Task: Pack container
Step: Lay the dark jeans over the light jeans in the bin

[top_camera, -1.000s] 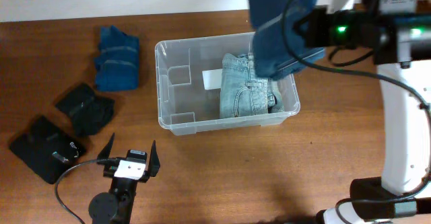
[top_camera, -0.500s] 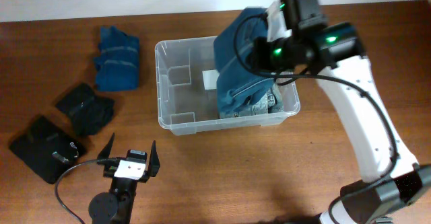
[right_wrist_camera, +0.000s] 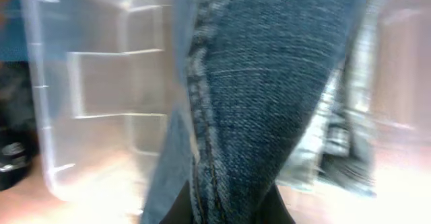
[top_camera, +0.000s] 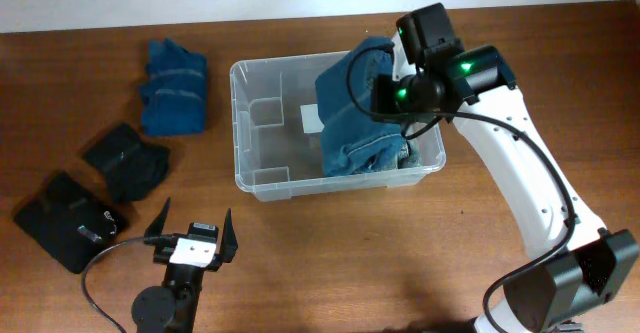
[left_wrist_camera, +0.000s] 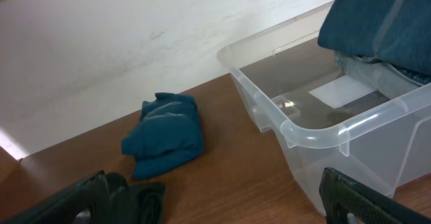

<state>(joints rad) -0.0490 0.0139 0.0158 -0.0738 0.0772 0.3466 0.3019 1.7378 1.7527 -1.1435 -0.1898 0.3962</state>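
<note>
R gripper (top_camera: 383,88) is over the right half of the container (top_camera: 300,184), clamped on dark blue jeans (top_camera: 350,103). R wrist cam is mostly blurred denim, with the clear container wall at the left. The jeans droop into the container on top of a lighter denim pair (top_camera: 400,157) at its right end. Container sits mid-table, towards the far side, white label (top_camera: 312,119) showing on its floor. L gripper (top_camera: 195,218) is near-left of it, fingers spread wide, nothing between them. Left of the container: folded blue garment (top_camera: 173,85), black garment (top_camera: 125,160), second black garment (top_camera: 68,220) nearer.
</note>
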